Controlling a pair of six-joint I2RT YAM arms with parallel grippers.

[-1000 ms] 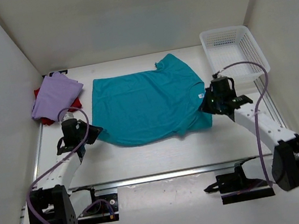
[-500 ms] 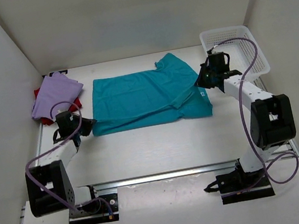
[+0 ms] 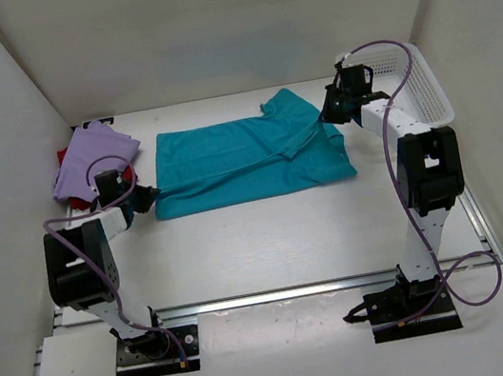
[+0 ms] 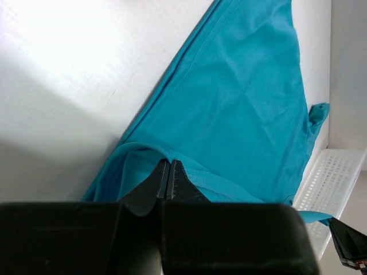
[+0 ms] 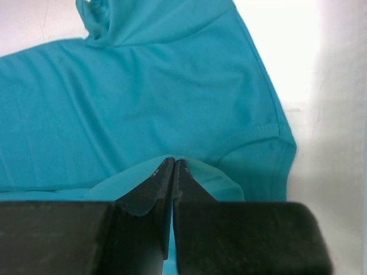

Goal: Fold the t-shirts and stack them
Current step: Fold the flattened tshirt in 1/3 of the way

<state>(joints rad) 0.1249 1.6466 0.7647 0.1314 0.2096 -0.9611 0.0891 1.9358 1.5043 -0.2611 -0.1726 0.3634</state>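
Observation:
The teal t-shirt (image 3: 246, 155) lies in the middle of the table, its near half doubled back over the far half. My left gripper (image 3: 147, 198) is shut on the shirt's left fold corner, and cloth (image 4: 241, 103) bunches around its tips (image 4: 170, 161). My right gripper (image 3: 328, 112) is shut on the right side near the sleeve, pinching a raised ridge of cloth (image 5: 143, 86) at its tips (image 5: 174, 160). At the back left the lavender t-shirt (image 3: 92, 157) lies folded on the dark red t-shirt (image 3: 130, 175), which shows only at its edges.
A white mesh basket (image 3: 407, 75) stands at the back right, just behind the right arm, and its rim (image 4: 332, 177) shows in the left wrist view. White walls close in the table on three sides.
Both grippers have carried the teal shirt's near edge toward the back, folding it over itself. Both arms now reach farther out, and the shirt looks narrower front to back.

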